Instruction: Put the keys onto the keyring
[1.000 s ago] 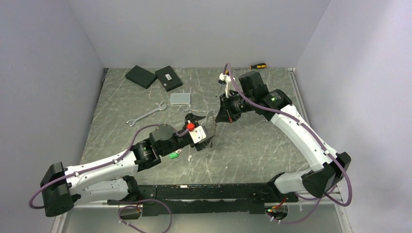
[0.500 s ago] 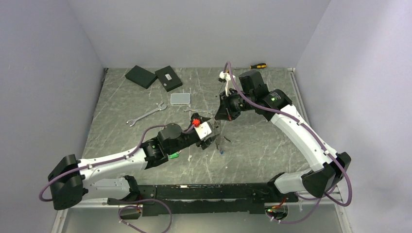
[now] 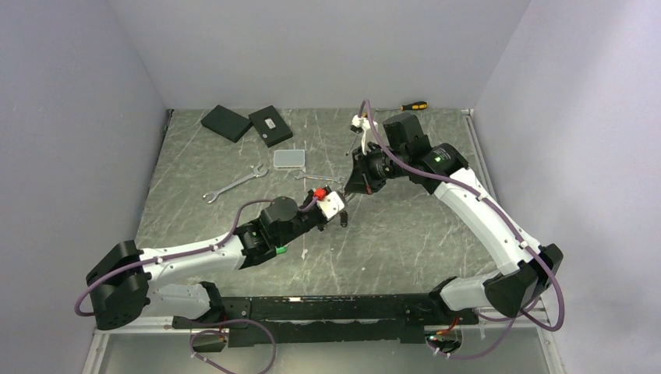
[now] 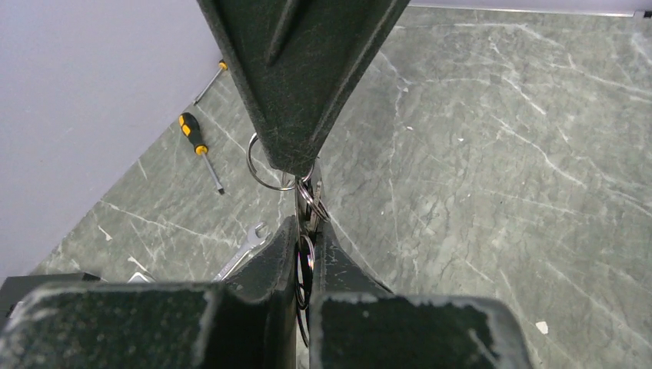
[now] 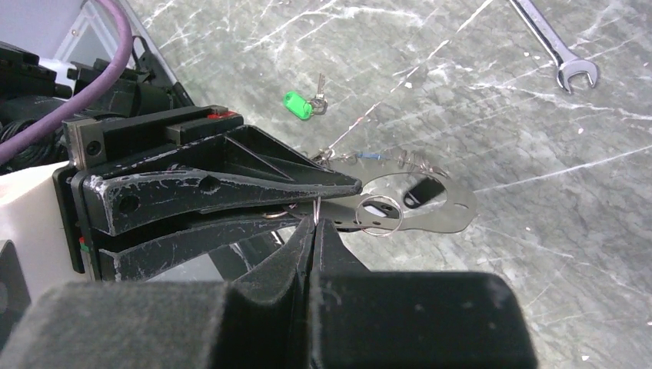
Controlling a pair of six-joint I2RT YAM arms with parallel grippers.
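Note:
My right gripper (image 3: 351, 190) is shut on the keyring (image 5: 315, 209), a flat metal plate hanging from its fingertips above the table. Small split rings (image 4: 250, 165) hang just under those fingertips. My left gripper (image 3: 342, 214) has come up against it from the left. Its jaws are shut on the plate (image 4: 307, 254), of which only rings and a sliver of metal show between the fingers. In the right wrist view the left fingers (image 5: 231, 184) lie across the frame beside another small ring (image 5: 378, 234). A green-tagged key (image 3: 278, 250) lies on the table by the left arm.
Two spanners (image 3: 234, 184) (image 3: 316, 178), a clear plastic box (image 3: 289, 158) and two black blocks (image 3: 226, 122) (image 3: 270, 125) lie at the back left. A yellow-and-black screwdriver (image 3: 414, 105) rests by the back wall. Walls close in three sides.
The left arm has reached forward and to the right, up to the right gripper. Its jaws, open before, have closed on the rings hanging there. The right arm has held still.

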